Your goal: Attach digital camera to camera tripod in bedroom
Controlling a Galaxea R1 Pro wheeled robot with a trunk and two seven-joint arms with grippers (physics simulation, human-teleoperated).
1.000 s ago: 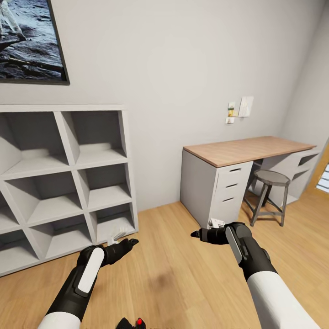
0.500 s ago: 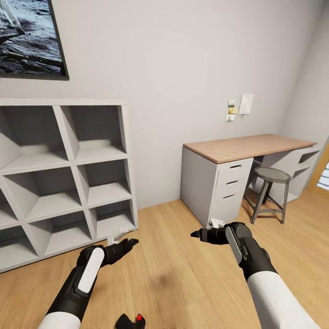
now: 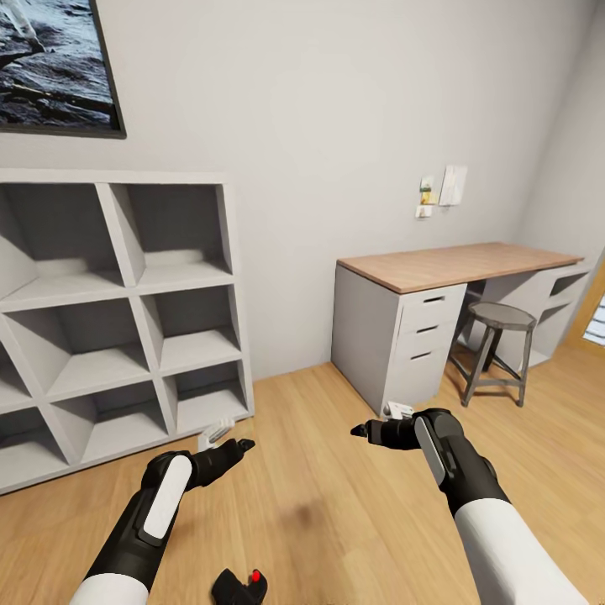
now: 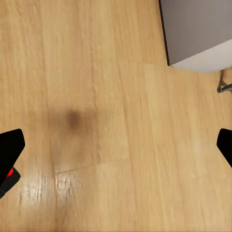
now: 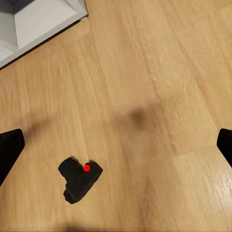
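The digital camera (image 3: 239,586) is a small black body with a red spot, lying on the light wood floor at the bottom edge of the head view, between my two arms. In the right wrist view the digital camera (image 5: 79,180) lies on the floor below the right gripper (image 5: 116,147), whose fingers (image 5: 9,145) stand far apart. My left gripper (image 3: 239,444) and right gripper (image 3: 360,431) both hang open above the floor with nothing in them. The left gripper (image 4: 116,147) looks down on bare boards. The camera tripod is out of view.
A white cube shelf (image 3: 126,286) stands against the pale grey wall at the left. A wooden-top desk (image 3: 454,265) with white drawers and a grey stool (image 3: 500,336) stand at the right. Open wood floor (image 3: 311,470) lies between them.
The whole head view has shifted: shelf and desk sit higher in the picture and more of the digital camera shows at the bottom. The arms keep their pose.
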